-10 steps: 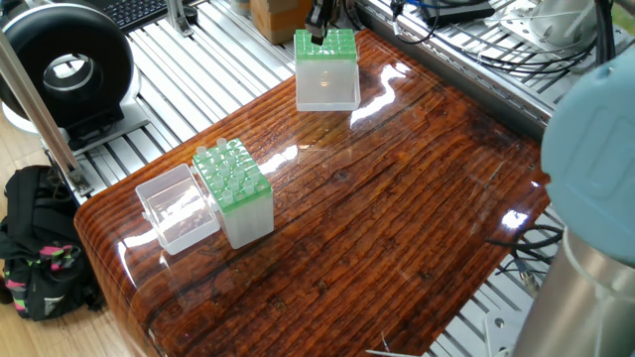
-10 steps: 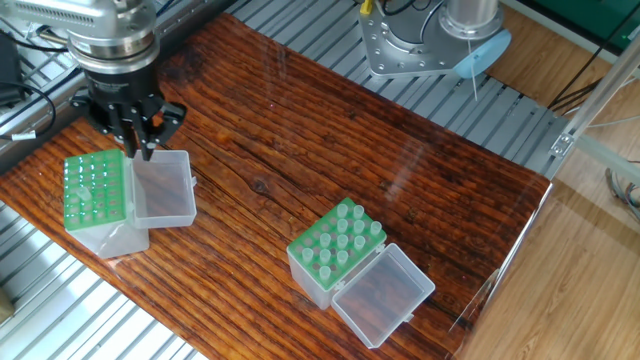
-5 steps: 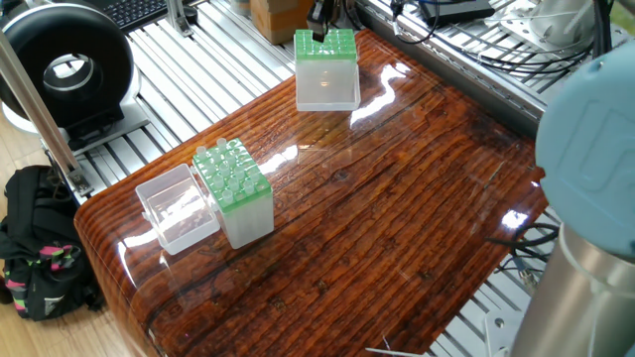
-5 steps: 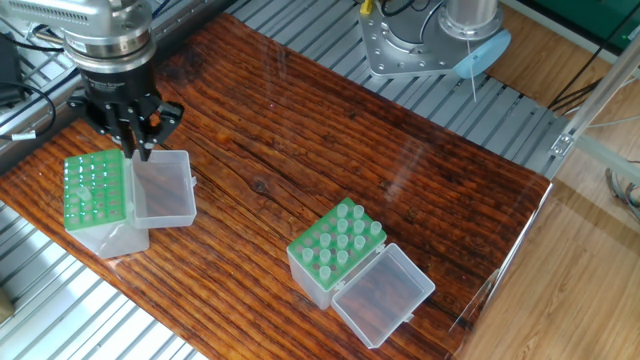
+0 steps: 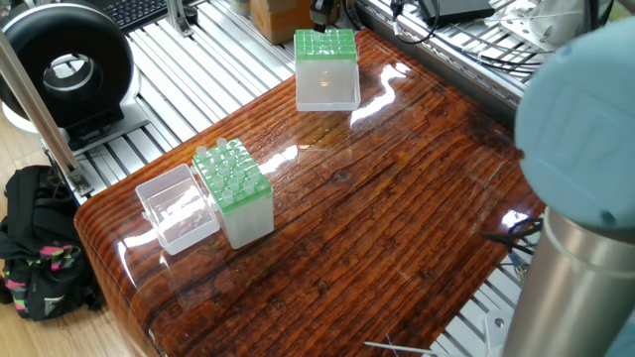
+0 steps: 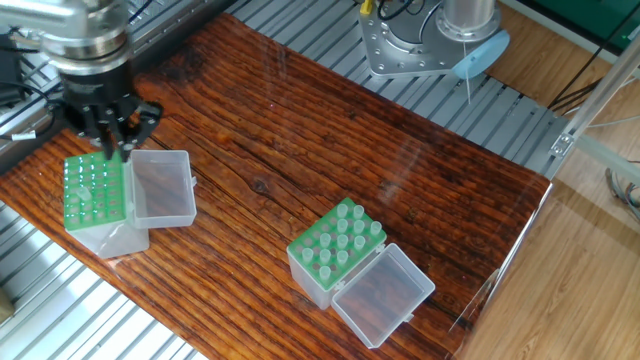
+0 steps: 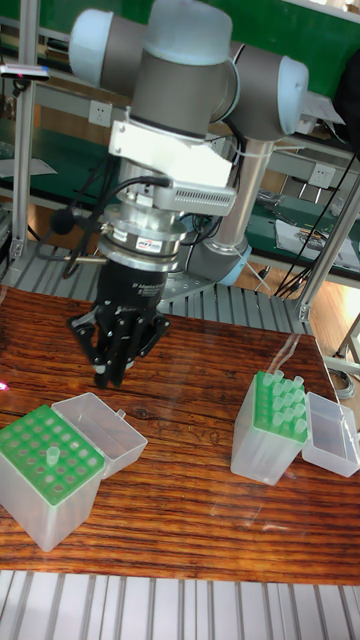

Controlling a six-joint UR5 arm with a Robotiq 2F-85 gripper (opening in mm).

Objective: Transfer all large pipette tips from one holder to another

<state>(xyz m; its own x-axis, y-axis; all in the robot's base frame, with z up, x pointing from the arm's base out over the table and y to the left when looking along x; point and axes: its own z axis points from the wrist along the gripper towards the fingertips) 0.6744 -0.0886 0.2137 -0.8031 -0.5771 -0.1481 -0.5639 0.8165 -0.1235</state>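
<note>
Here the gripper (image 7: 110, 375) hangs point-down from the arm, its two dark fingers (image 6: 108, 143) drawn in until the tips almost meet. Whether a tip is pinched between them cannot be told; nothing pale shows below the fingertips in any view, and the gripper touches neither box.

In the other fixed view the gripper (image 6: 112, 150) hovers over the back edge of the nearly empty holder (image 6: 95, 190), the green-topped clear box at the left end of the worktop (image 6: 300, 130), just beside its hinged clear lid (image 6: 163, 187), which lies open and flat. In the tall fixed view one translucent tip (image 7: 50, 455) stands upright in this holder's green grid, wide end up, point down in the hole, long axis vertical; it sits below the gripper and a little to its side, apart from it.

The other large pipette tips (image 6: 340, 240) stand in the second holder (image 6: 325, 262), well apart from the gripper toward the other end of the worktop. They are all upright too, wide collars poking above the green grid, and fill less than half of its holes. That holder's clear lid (image 6: 385, 295) is folded open beside it. In one fixed view the gripper is largely cut off by the picture's top edge, above the far holder (image 5: 325, 67).
</note>
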